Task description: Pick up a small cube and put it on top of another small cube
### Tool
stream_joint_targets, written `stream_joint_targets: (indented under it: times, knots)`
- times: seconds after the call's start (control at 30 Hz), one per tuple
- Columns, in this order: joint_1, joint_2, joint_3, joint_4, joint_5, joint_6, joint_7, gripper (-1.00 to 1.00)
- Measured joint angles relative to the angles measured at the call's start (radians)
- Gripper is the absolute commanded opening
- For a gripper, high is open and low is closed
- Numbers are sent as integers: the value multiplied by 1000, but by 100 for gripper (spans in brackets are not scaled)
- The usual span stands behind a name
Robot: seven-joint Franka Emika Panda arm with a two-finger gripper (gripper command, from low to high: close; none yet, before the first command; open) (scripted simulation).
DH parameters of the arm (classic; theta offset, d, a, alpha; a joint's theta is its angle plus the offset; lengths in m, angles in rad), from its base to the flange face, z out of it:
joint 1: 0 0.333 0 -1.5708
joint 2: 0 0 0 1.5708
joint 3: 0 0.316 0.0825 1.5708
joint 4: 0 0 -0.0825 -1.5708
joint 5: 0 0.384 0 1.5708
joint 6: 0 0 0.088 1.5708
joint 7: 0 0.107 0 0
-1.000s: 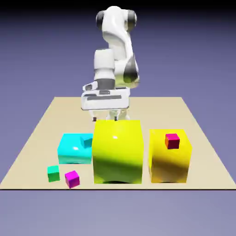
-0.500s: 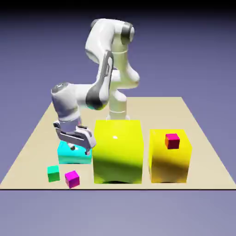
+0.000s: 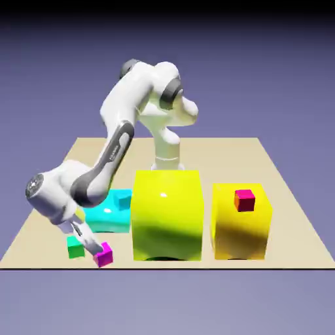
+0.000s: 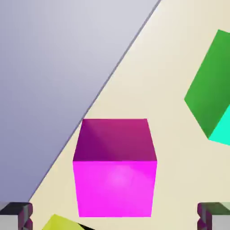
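Two small cubes sit close together near the table's front edge, toward the exterior view's left: a green cube (image 3: pixel 76 246) and, a little to its right, a magenta cube (image 3: pixel 104 255). The arm (image 3: pixel 119 147) reaches down over that corner of the table (image 3: pixel 298 248), with its hand tilted and low, right by the magenta cube. In the hand view the fingers (image 4: pixel 115 216) are spread wide, one at each side of the bottom edge, and the magenta cube lies between their lines but farther up, with bare table showing on both sides of it, so nothing is held. The green cube is partly cut off at that view's right edge, and a bit of something yellow shows at the bottom. Behind the two cubes is a cyan block (image 3: pixel 108 220), with a small blue cube (image 3: pixel 123 199) seen at its upper right; whether it rests on top, I cannot tell. Beside it stands a large lime block (image 3: pixel 167 216), and farther right a yellow block (image 3: pixel 241 232), with a small red cube (image 3: pixel 245 200) at its top.
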State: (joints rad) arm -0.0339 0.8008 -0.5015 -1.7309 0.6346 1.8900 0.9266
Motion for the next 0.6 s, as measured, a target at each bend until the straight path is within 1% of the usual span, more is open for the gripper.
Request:
stream_joint_targets:
  times: [0.03,0.1,0.2,0.33,0.4,0.5,0.53,0.6]
  knots:
    - [3,21,13,-20,18,38,-12,-100]
    - [3,21,13,-20,19,38,-12,-100]
    - [-10,-49,-34,47,-37,-91,24,-100]
    - [-83,-54,-179,121,-25,-235,-28,-100]
    - [-84,-54,-181,123,-25,-237,-28,-100]
    - [-61,-7,-147,23,27,-107,-66,-100]
    - [-60,-6,-146,21,28,-104,-67,100]
    - [-60,-6,-146,21,25,-104,-66,100]
